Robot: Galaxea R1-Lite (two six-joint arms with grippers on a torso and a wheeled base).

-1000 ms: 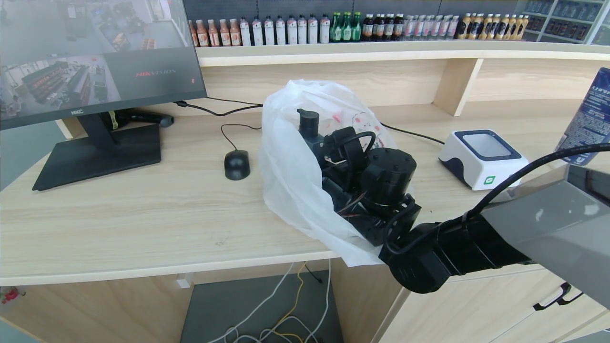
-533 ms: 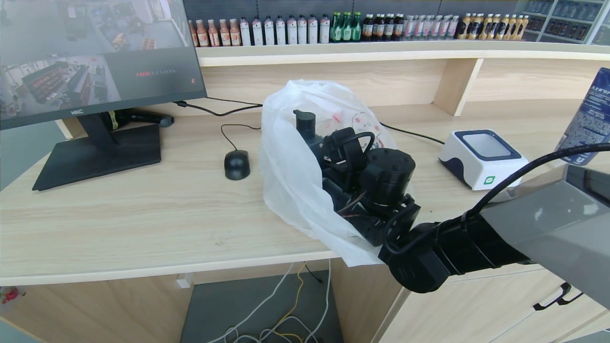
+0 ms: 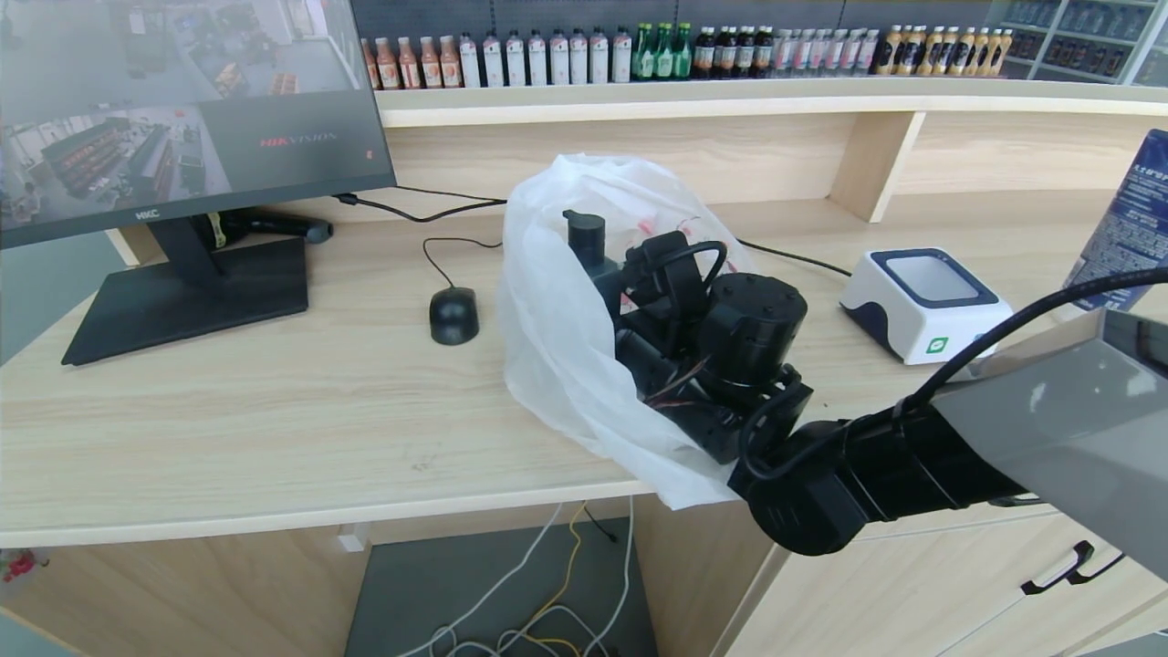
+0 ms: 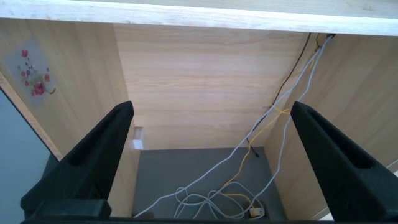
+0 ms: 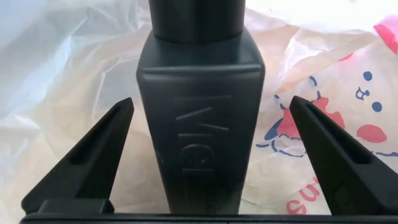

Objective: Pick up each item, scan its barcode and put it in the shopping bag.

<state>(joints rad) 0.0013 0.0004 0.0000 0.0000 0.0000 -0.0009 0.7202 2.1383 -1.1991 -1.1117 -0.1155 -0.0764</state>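
A white plastic shopping bag (image 3: 557,310) with cartoon print (image 5: 323,124) stands on the wooden counter (image 3: 274,411). Inside it a black square bottle (image 3: 585,239) with a round cap stands upright. My right gripper (image 3: 639,297) is in the mouth of the bag. In the right wrist view its fingers (image 5: 93,155) stand wide apart on either side of the black bottle (image 5: 200,124) without touching it, so my right gripper (image 5: 211,109) is open. My left gripper (image 4: 211,109) hangs open below the counter's edge, facing the wooden panel and loose cables (image 4: 249,168).
A white barcode scanner (image 3: 923,303) sits to the right of the bag. A black mouse (image 3: 453,315) and a monitor (image 3: 173,100) on its stand are to the left. A blue carton (image 3: 1127,228) shows at the right edge. Bottles line the shelf (image 3: 684,50) behind.
My right wrist has lifted and drawn back a little from the bottle, which stays standing in the bag. The left arm has not moved.
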